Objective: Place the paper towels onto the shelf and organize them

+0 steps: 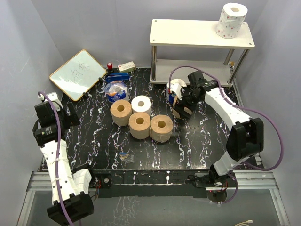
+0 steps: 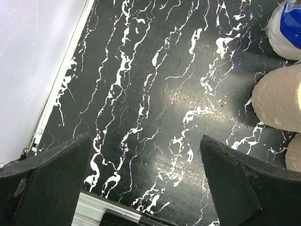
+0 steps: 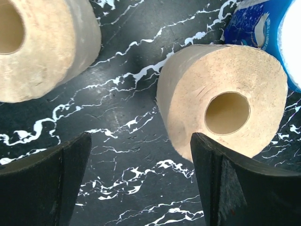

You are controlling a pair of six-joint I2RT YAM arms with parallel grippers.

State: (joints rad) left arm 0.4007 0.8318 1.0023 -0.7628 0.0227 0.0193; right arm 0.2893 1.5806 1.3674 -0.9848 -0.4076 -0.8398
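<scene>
Step in hand: we judge that the right arm is lining up on a tan roll (image 3: 221, 103) to carry it to the shelf (image 1: 188, 33).
Right gripper (image 3: 140, 139): its fingers are spread wide and hold nothing. The tan roll sits over by the right finger, not between the two, so we think the gripper must shift across before it closes.
Left gripper (image 2: 146, 141): it is also spread and empty, over bare bench (image 2: 155, 84) near the left edge. It seems parked there to leave the middle free for the other arm.
Shelved so far: the dotted roll (image 1: 232, 19) stands on end at the right end of the top board, probably so others can line up beside it.
Waiting: the other tan rolls (image 1: 139, 125) and the white roll (image 1: 141, 104) stand cores-up in a tight cluster mid-bench.
Blue-wrapped roll (image 3: 254, 23): it is just behind the tan roll and cut off by the frame edge. We cannot tell whether the two touch.
Hidden: in the top view the right arm covers most of the tan roll. The top board leaves most of the lower board in view, and it looks empty.
Hard to make out: a bagged bundle (image 1: 115, 90) beside the whiteboard (image 1: 77, 73), contents unclear.
</scene>
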